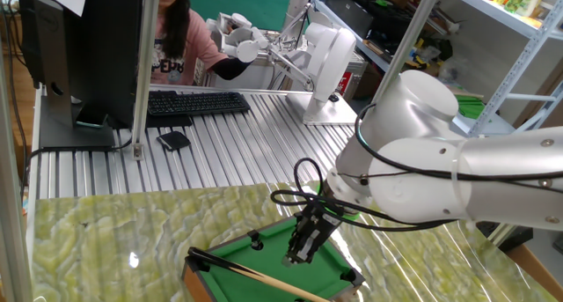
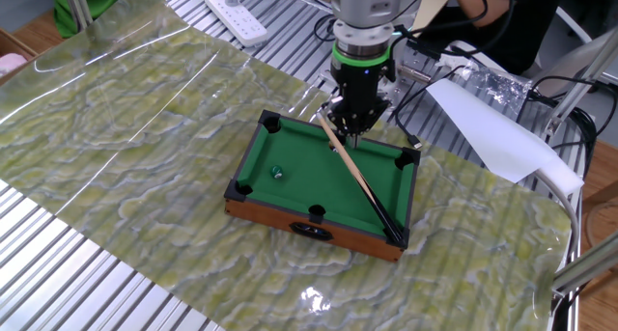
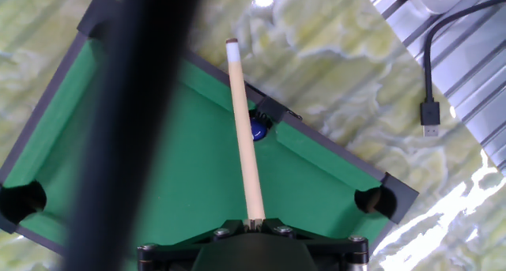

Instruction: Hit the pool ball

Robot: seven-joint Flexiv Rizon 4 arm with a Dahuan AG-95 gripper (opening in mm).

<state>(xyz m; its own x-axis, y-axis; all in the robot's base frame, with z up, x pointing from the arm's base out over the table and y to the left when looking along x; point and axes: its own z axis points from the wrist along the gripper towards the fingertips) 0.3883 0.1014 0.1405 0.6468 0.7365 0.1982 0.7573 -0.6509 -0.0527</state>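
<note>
Pool ball point(image 2: 276, 173) lies well apart from cue stick point(image 2: 362, 184) resting on pool table; tip should be swung squarely toward it.

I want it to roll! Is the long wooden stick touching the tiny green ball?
Apart: the other fixed view shows bare felt between tiny green ball and long wooden stick.

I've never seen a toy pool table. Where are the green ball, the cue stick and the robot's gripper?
pool ball point(image 2: 276, 172): other fixed view, its glossy top.
cue stick point(image 3: 244, 137): hand view, mid-shaft.
gripper point(image 2: 350, 130): other fixed view, between its fingertips.
</note>
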